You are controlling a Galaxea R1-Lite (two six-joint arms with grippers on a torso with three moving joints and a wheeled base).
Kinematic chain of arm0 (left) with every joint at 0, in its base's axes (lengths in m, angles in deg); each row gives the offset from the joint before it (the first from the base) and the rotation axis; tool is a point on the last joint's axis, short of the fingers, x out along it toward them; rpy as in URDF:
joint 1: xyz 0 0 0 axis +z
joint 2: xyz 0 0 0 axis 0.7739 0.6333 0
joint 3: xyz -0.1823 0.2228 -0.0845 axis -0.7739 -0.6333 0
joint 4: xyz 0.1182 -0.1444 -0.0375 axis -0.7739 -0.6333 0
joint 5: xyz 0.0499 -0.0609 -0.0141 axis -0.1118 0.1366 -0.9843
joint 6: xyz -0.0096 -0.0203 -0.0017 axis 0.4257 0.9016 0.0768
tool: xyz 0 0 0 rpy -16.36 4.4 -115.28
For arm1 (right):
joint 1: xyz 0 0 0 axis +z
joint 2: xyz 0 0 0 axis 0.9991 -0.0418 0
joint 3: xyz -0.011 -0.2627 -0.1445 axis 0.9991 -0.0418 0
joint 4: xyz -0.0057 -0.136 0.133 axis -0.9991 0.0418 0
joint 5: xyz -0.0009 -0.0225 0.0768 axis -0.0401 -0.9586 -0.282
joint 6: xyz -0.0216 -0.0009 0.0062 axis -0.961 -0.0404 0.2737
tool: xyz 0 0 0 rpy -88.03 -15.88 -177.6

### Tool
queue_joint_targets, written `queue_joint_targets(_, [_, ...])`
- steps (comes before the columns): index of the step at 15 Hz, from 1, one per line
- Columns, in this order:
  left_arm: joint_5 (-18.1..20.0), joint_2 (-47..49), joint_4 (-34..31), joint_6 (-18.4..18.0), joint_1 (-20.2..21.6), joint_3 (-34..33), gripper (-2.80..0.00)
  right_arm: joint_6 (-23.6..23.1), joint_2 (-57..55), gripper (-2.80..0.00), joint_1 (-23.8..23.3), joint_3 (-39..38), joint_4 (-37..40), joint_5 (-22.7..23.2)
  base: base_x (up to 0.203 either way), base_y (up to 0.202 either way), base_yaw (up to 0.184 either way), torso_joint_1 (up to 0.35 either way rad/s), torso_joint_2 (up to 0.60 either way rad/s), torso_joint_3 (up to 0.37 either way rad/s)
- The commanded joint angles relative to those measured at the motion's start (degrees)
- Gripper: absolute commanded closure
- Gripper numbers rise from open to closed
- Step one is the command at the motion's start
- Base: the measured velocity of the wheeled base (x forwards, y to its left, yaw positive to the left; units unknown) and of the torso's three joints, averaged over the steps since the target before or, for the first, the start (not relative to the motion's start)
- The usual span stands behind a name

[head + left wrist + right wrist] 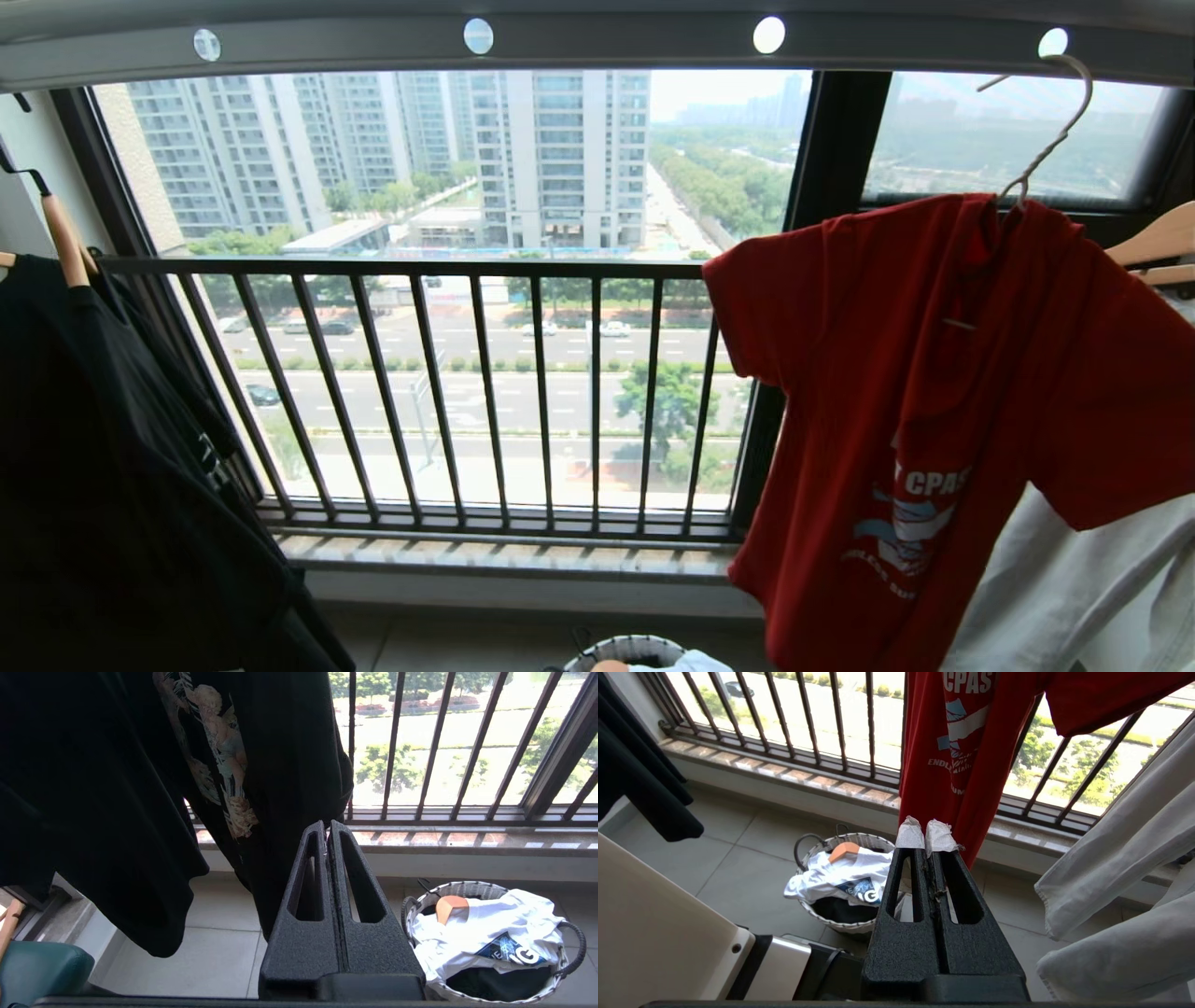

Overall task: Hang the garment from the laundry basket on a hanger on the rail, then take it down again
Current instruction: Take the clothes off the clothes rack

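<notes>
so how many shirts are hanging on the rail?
3 visible: black T-shirt at left, red T-shirt on the wire hanger at right, white garment behind it. More may hang outside the frame.

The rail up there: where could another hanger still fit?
The rail is bare between the black T-shirt on the left and the red T-shirt on its wire hanger. Right of that it is crowded with white garments.
</notes>
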Motion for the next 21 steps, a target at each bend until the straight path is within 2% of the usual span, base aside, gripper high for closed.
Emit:
queue_joint_targets(1, [0.7, -0.2, 0.2, 0.5, 0.0, -1.4, 0.00, -0.3, 5.2, 0.00, -0.2, -7.6, -3.8, 0.0, 0.000, 0.000, 0.000, 0.000, 0.00, 0.000])
queue_joint_targets(4, [0.7, -0.2, 0.7, 1.4, 0.0, -1.5, 0.00, -2.2, 12.6, 0.00, -0.7, -19.2, -16.6, -2.1, 0.000, 0.000, 0.000, 0.000, 0.00, 0.000])
queue_joint_targets(6, [0.6, -0.2, 0.7, 4.5, 0.0, -1.5, 0.00, -2.8, 13.2, 0.00, -0.8, -25.8, -24.9, -6.9, 0.000, 0.000, 0.000, 0.000, 0.00, 0.000])
queue_joint_targets(9, [0.5, -0.2, 0.7, 6.2, 0.0, -1.5, 0.00, -4.5, 13.4, 0.00, -0.8, -37.2, -39.7, -9.5, 0.000, 0.000, 0.000, 0.000, 0.00, 0.000])
queue_joint_targets(10, [0.5, -0.2, 0.7, 7.0, 0.0, -1.5, 0.00, -5.0, 13.4, 0.00, -0.8, -38.6, -40.9, -9.9, 0.000, 0.000, 0.000, 0.000, 0.00, 0.000])
queue_joint_targets(11, [0.5, -0.2, 0.7, 7.3, 0.0, -1.5, 0.00, -5.3, 13.4, 0.00, -0.8, -38.3, -38.7, -10.1, 0.000, 0.000, 0.000, 0.000, 0.00, 0.000])
queue_joint_targets(14, [0.3, -0.2, 0.7, 8.8, 0.0, -1.5, 0.00, -0.9, 13.4, 0.00, -0.8, -38.3, -39.0, -10.7, 0.000, 0.000, 0.000, 0.000, 0.00, 0.000])
queue_joint_targets(21, [0.2, -0.2, 0.7, 8.8, 0.0, -1.5, 0.00, -0.6, 13.4, 0.00, -0.8, -38.3, -39.3, -10.9, 0.000, 0.000, 0.000, 0.000, 0.00, 0.000])
